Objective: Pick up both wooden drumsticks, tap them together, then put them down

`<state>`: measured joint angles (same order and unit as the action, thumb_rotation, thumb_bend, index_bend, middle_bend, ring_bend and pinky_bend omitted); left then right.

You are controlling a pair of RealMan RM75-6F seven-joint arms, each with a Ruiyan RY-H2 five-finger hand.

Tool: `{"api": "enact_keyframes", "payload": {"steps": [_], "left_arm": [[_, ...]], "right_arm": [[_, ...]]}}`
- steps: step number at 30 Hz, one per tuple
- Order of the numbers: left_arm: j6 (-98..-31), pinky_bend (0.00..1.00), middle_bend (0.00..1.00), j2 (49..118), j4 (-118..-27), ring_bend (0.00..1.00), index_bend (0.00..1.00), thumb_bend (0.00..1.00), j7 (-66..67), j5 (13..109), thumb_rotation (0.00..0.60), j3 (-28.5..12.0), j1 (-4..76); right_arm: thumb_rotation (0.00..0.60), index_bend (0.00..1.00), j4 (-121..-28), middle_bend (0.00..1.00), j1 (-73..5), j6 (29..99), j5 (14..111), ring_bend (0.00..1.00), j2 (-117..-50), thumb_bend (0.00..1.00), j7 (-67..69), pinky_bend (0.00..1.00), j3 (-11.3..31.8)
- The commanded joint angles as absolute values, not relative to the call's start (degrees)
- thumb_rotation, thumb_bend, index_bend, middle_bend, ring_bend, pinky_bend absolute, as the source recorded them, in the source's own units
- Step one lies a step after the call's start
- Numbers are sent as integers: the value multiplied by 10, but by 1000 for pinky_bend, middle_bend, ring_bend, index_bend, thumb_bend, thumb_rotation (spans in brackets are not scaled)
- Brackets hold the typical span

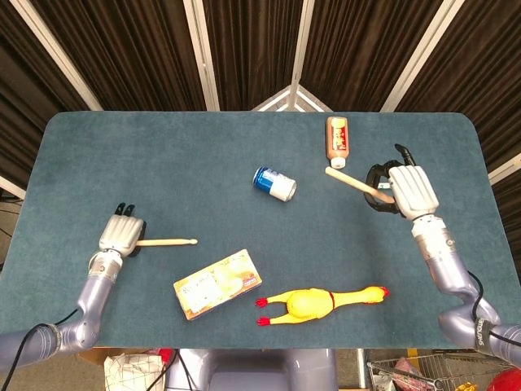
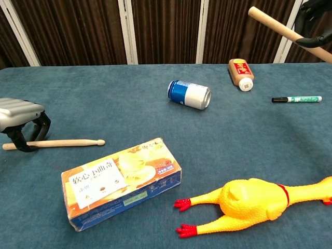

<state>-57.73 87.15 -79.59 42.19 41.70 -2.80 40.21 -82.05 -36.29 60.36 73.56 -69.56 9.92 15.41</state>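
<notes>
One wooden drumstick (image 1: pixel 167 243) lies flat on the blue table near the left edge, tip pointing right. My left hand (image 1: pixel 120 235) sits over its butt end. In the chest view its dark fingers (image 2: pixel 23 140) curl down around the drumstick (image 2: pixel 59 143), which rests on the cloth. The second drumstick (image 1: pixel 354 181) is held off the table by my right hand (image 1: pixel 407 191) at the right side and slants up and to the left. In the chest view this drumstick (image 2: pixel 282 30) hangs high at the top right, and only a part of the right hand (image 2: pixel 315 21) shows.
A blue can (image 1: pixel 274 184) lies on its side mid-table, with a brown bottle (image 1: pixel 338 138) behind it. A marker (image 2: pixel 296 98) lies at the right. A snack box (image 1: pixel 217 283) and a yellow rubber chicken (image 1: pixel 321 303) lie along the front edge.
</notes>
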Motion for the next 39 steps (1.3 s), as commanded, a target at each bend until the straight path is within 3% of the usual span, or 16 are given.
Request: {"api": "enact_keyframes", "payload": {"steps": [1,21,39], "left_arm": [[-579,0,577,873,-793,95,603,481,421,418,600,-29,401],[-590,0,589,875,-775,98,617,481,380,476,600,-32,389],[-664,0,590,845,-781,98,623,482,189,677,600,-52,359]], "right_arm": [[600,659,-822,657,-362,604,736,395,-696,500,98,11,153],[600,659,-829,659,-361,607,730,396,-694,500,90,11,157],[600,659,-832,659,-368,603,721,395,-700,500,78,11,164]]}}
